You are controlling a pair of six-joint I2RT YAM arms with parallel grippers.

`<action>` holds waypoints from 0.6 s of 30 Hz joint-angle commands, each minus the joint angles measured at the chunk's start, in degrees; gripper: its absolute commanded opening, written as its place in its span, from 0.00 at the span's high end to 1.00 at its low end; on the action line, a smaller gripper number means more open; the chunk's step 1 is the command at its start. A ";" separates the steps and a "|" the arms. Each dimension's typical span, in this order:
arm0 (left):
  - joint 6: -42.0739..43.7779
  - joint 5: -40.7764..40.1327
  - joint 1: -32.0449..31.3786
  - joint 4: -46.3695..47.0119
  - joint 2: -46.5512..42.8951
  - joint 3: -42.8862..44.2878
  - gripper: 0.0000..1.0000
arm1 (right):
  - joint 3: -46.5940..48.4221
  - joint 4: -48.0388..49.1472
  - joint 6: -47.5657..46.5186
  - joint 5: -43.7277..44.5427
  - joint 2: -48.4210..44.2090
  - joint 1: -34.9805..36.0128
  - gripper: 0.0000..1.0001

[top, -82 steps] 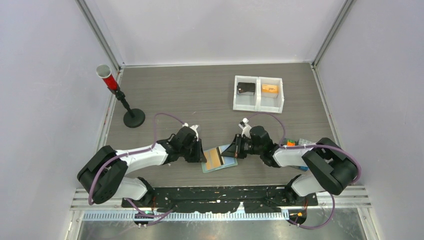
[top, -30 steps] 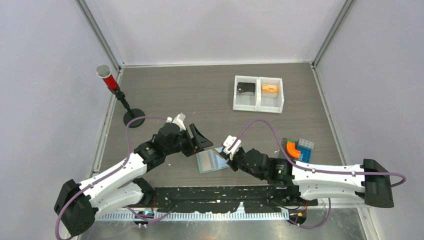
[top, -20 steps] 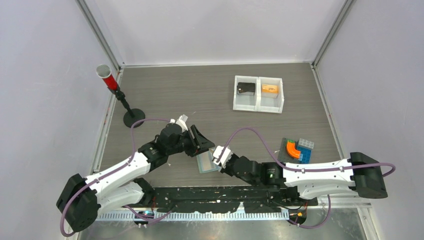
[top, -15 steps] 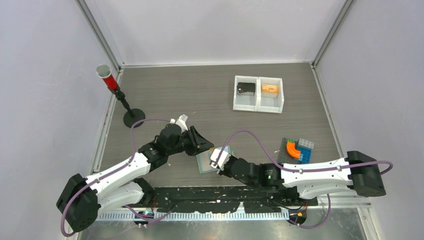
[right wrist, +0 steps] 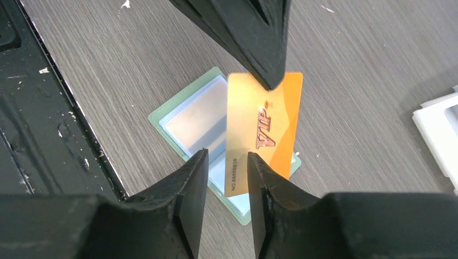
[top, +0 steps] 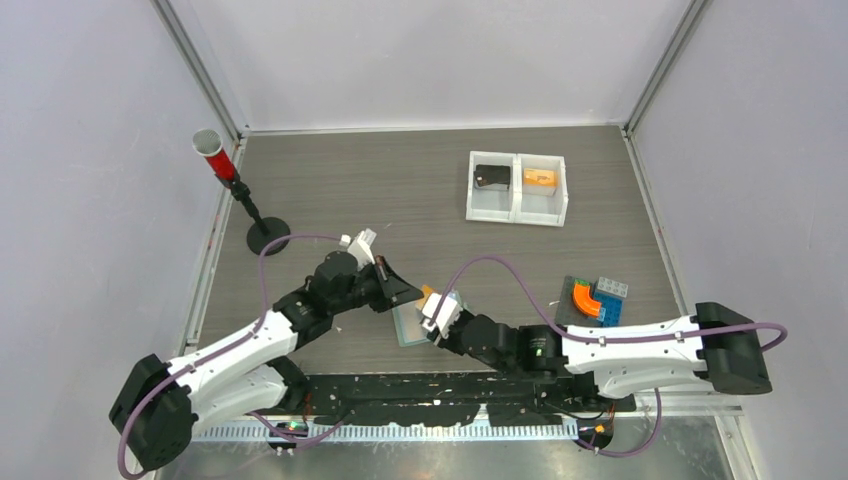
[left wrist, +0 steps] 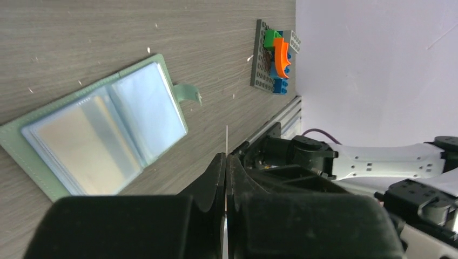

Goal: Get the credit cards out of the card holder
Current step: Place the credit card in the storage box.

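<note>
At the 6 o'clock edge of the table [top: 380,190], the card holder [top: 408,325] lies flat and opened out, pale inner pockets facing up and its snap tab extended to one side. The left gripper [top: 408,293] is positioned at 11 o'clock of the holder, jaws pressed together on the top edge of the orange-tan card [right wrist: 264,132]. In the left wrist view the card appears only as a thin edge-on line rising from the closed fingertips. The card is held above the holder, printed face toward the right wrist camera, clear of the pockets. The right gripper [right wrist: 227,156] is at 4 o'clock of the holder with jaws apart. The lower part of the card passes behind one finger [right wrist: 262,183] in the right wrist view, and contact there cannot be determined. A white two-compartment tray [top: 517,186] sits at 1 o'clock of the table, a red cup on a black stand [top: 212,152] at 10 o'clock, and a toy brick assembly [top: 593,298] at 4 o'clock.
</note>
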 commanded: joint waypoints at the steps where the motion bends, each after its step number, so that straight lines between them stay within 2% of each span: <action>1: 9.69 -3.05 0.14 0.18 -3.35 -0.37 1.00 | 1.86 -1.53 10.10 -8.11 -3.96 -6.03 0.59; 5: 12.45 -3.70 0.14 1.88 -5.60 -2.50 1.00 | -1.62 0.97 20.62 -22.68 -10.79 -17.23 0.55; 10: 15.74 -2.24 0.14 4.04 -7.58 -3.46 1.00 | -1.40 -0.12 25.72 -39.71 -13.49 -28.66 0.54; 18: 19.27 -1.20 0.14 4.65 -11.85 -4.38 1.00 | -0.48 0.11 27.14 -50.06 -12.15 -34.86 0.53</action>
